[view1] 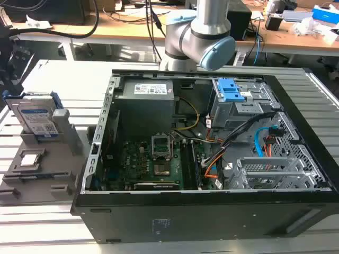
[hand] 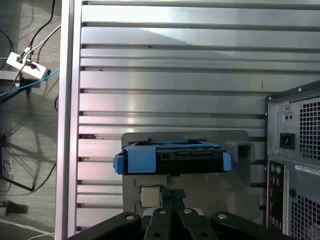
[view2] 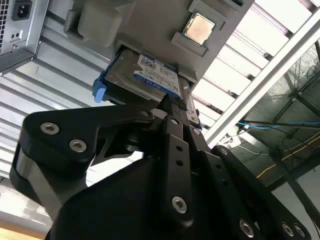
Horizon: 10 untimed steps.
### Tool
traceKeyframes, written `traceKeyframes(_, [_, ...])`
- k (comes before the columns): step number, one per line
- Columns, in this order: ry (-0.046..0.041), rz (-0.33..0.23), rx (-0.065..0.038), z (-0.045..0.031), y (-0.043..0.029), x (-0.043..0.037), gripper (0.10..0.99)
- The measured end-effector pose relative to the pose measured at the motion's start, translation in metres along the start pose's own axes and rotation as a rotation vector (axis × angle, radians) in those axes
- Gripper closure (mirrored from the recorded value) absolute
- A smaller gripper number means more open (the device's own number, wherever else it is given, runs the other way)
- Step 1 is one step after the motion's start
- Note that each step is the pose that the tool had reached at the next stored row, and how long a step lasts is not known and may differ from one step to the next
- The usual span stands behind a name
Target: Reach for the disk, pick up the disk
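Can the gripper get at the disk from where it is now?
Probably yes: in the second wrist view the gripper sits close to the disk, which stands on edge in the grey holder, nothing between them. The computer case stands off to one side.

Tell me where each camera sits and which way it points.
Exterior view: off-arm, looking down on the open computer case and disk; arm shows.
First wrist view: at the wrist, faces the disk's blue end; end effector shows.
Second wrist view: at the wrist, looks past the end effector at the disk.
All share the disk.
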State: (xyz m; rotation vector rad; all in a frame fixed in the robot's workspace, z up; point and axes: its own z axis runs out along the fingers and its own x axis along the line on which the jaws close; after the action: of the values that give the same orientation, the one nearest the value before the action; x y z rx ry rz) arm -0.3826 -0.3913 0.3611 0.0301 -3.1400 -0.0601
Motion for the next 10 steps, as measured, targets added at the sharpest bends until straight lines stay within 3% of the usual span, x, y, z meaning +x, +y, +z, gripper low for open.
traceKeyframes(2, [0.0009, -0.021, 0.000, 0.0000, 0.0000, 0.0001, 0.980])
traceKeyframes(8, [0.0069, -0.180, 0.000, 0.0000, 0.0000, 0.0000, 0.980])
traceKeyframes(10, [0.0078, -0.204, 0.000, 0.0000, 0.0000, 0.0000, 0.980])
